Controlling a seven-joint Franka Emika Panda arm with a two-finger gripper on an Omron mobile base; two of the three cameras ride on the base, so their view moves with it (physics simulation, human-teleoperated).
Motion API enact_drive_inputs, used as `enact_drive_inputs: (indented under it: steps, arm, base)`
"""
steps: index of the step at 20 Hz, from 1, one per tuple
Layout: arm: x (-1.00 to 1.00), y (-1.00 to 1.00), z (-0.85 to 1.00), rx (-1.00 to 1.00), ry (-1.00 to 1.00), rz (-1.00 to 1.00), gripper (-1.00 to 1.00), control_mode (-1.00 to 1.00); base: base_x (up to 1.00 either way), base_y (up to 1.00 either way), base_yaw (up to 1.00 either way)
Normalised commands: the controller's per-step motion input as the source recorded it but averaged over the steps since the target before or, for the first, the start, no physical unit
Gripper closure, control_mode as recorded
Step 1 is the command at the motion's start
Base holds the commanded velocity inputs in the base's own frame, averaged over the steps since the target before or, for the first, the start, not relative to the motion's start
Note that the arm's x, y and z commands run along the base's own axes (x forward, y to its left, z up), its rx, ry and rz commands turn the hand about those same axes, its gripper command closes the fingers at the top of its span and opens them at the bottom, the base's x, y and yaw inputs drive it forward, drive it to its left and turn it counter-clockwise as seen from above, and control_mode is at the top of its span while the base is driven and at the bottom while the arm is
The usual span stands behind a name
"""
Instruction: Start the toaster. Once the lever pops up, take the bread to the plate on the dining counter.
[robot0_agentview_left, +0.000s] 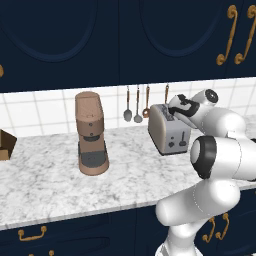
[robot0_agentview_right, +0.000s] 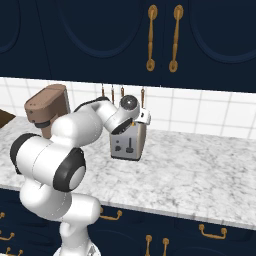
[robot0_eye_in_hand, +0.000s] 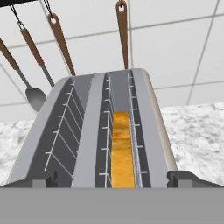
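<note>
Currently the gripper is held spread wide just above the toaster; the bread is sunk in one slot. If misaligned, the slot guards could be struck, bread missed.

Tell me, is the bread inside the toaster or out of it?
Inside. In the hand view the bread sits down in the right slot of the toaster, its golden top edge below the rim; the left slot beside it holds nothing.

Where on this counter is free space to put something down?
Bare marble lies between the coffee machine and the toaster, and right of the toaster toward the counter end. It is crowded over the toaster, where the open gripper hovers above the bread.
</note>
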Motion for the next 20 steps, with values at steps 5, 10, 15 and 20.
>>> enact_drive_inputs:
  steps: [5, 10, 15, 20]
  arm:
    - [0.00, 0.00, 0.00, 0.00, 0.00, 0.00, -1.00, -1.00]
    - [0.00, 0.00, 0.00, 0.00, 0.00, 0.00, -1.00, -1.00]
    - [0.00, 0.00, 0.00, 0.00, 0.00, 0.00, -1.00, -1.00]
    - [0.00, 0.00, 0.00, 0.00, 0.00, 0.00, -1.00, -1.00]
  base:
    - [0.00, 0.00, 0.00]
    - [0.00, 0.00, 0.00]
    - [0.00, 0.00, 0.00]
    - [0.00, 0.00, 0.00]
